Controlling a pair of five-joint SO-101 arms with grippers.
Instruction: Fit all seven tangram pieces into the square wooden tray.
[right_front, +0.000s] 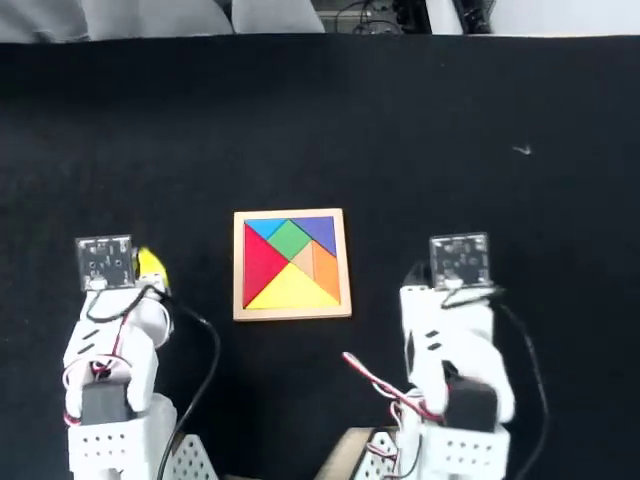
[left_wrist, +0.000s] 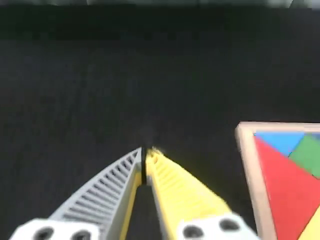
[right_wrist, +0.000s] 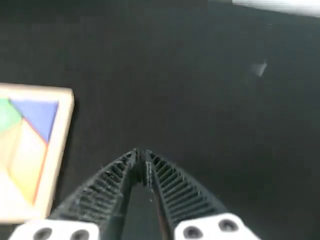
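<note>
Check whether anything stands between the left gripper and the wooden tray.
Nothing visible does. The left gripper, shut, sits beside the wooden tray, with just black tabletop between them.

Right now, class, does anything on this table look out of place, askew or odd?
Nothing in the wooden tray: the tangram pieces fill it without gaps. The one oddity is a small pale scrap lying alone on the black table, beyond the right arm.
</note>
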